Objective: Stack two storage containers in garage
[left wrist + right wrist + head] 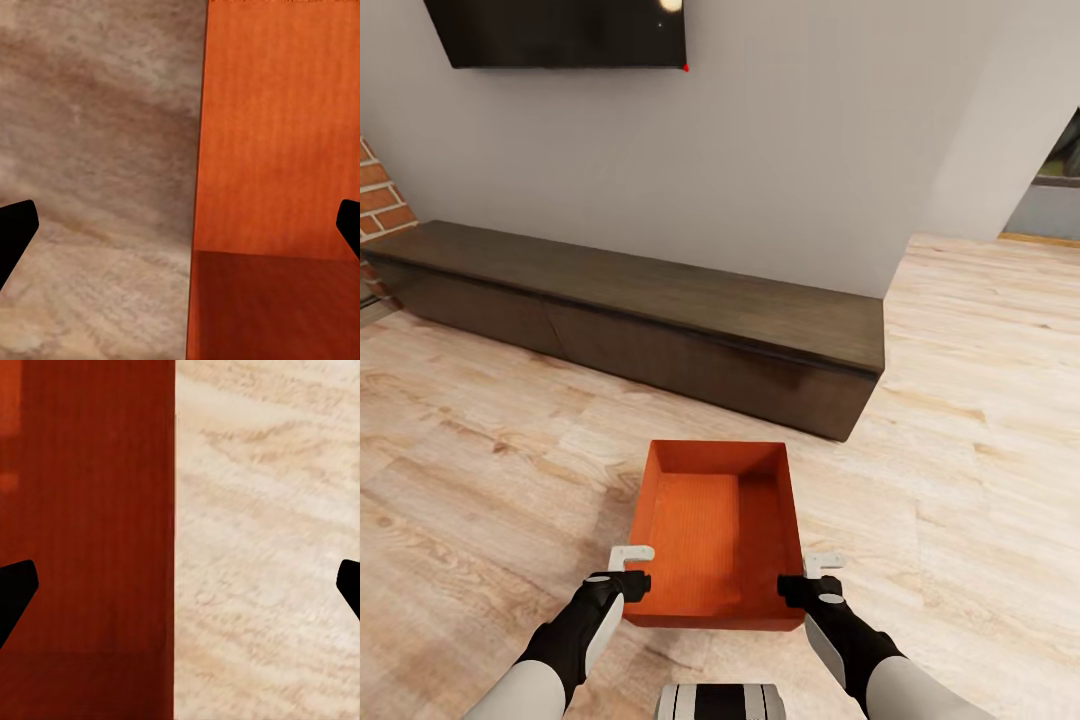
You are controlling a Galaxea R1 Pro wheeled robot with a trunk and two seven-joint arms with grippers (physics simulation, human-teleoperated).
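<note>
The orange-red storage container point(715, 535) sits open side up over the light wood-plank floor point(480, 470) just ahead of the robot, its long axis running near to far toward the dark low cabinet point(660, 310) against the far wall under the black TV point(555, 30). The left gripper point(632, 570) straddles the container's left wall at the near corner and the right gripper point(815, 578) straddles its right wall. In both wrist views the fingers stand wide apart on either side of the wall, not visibly pressing it.
</note>
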